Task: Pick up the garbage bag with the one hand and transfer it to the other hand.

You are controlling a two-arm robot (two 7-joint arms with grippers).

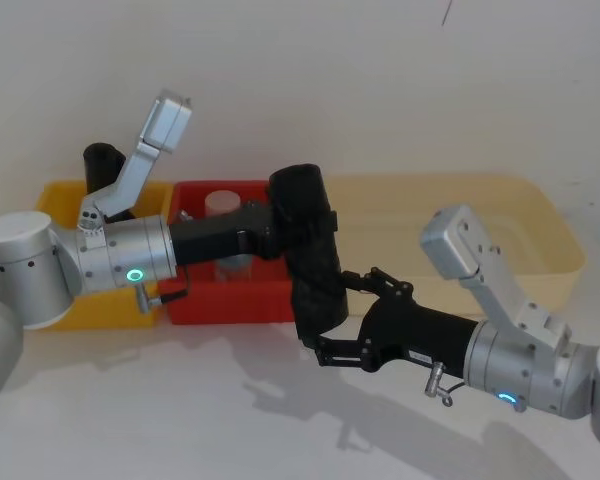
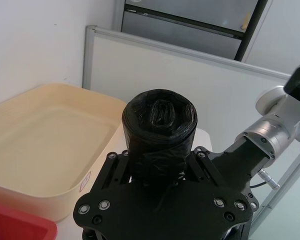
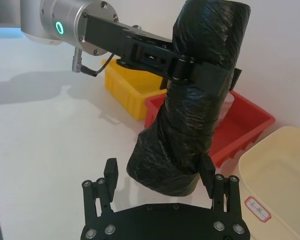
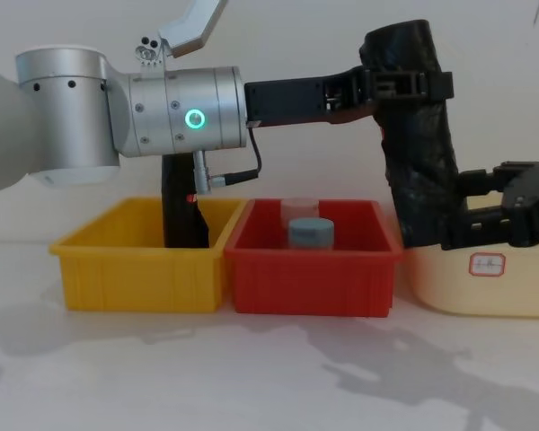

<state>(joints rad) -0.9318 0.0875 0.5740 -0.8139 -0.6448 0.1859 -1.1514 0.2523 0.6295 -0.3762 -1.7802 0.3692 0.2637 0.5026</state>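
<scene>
Head: garbage bag [image 1: 310,255] held above red bin's [image 1: 230,300] right end, left gripper [image 1: 305,228] clamped on its upper part, right gripper [image 1: 325,325] spread round its lower end; right wrist: right gripper apart, flanking bag's bottom; chest: bag near-upright at bin's right end.

**Left gripper clamped, right gripper spread**

The left arm [image 1: 120,262], with a green ring lit at its wrist, reaches level across the front of the body. The left gripper [image 1: 298,228] is clamped around the upper part of the garbage bag [image 1: 315,275], holding it in the air. The right arm [image 1: 520,372], with a blue ring lit, comes in lower from the right. The right gripper [image 1: 330,316] has its fingers spread on either side of the bag's lower end, and one finger is clear of it.
</scene>
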